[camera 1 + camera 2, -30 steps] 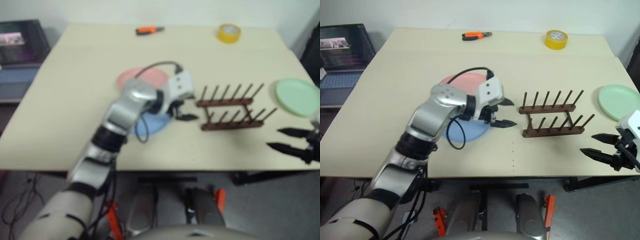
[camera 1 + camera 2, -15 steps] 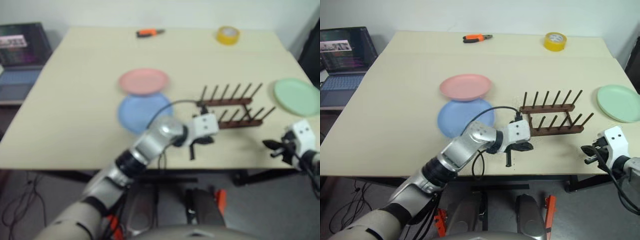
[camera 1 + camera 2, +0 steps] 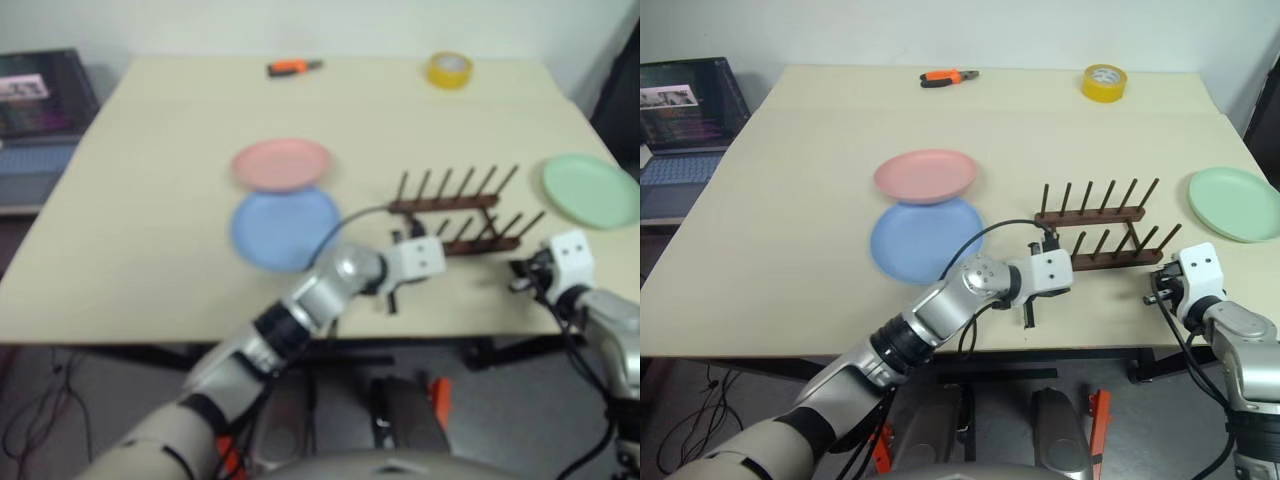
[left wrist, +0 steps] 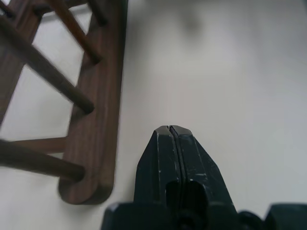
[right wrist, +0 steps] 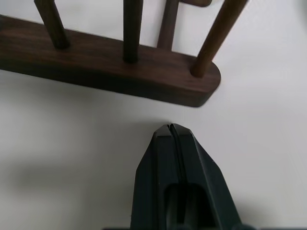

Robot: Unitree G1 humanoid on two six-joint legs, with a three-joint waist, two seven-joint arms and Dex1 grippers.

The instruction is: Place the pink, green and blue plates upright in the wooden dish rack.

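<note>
Plates all lie flat on the worktop [image 3: 790, 180]: pink [image 3: 926, 176] and blue [image 3: 925, 240] left of centre, green [image 3: 1234, 204] at the right edge. Rack [image 3: 1102, 238], centre-right, is empty, so nothing is done. Left tool [image 3: 1026, 314] and right tool [image 3: 1152, 297] sit fully closed and empty-handed at its two ends.

- Three plates on the table [image 3: 790, 200]: one pink plate [image 3: 925, 175], one blue plate [image 3: 923, 240], one green plate [image 3: 1233, 203].
- One wooden dish rack [image 3: 1102, 236], two rails, six pegs per rail.
- One roll of yellow tape [image 3: 1104, 81].
- One pair of orange-handled pliers [image 3: 948, 76].
- One laptop [image 3: 685, 115] beside the table.
- Two grippers: left gripper [image 3: 1028, 314], right gripper [image 3: 1152, 297].
</note>
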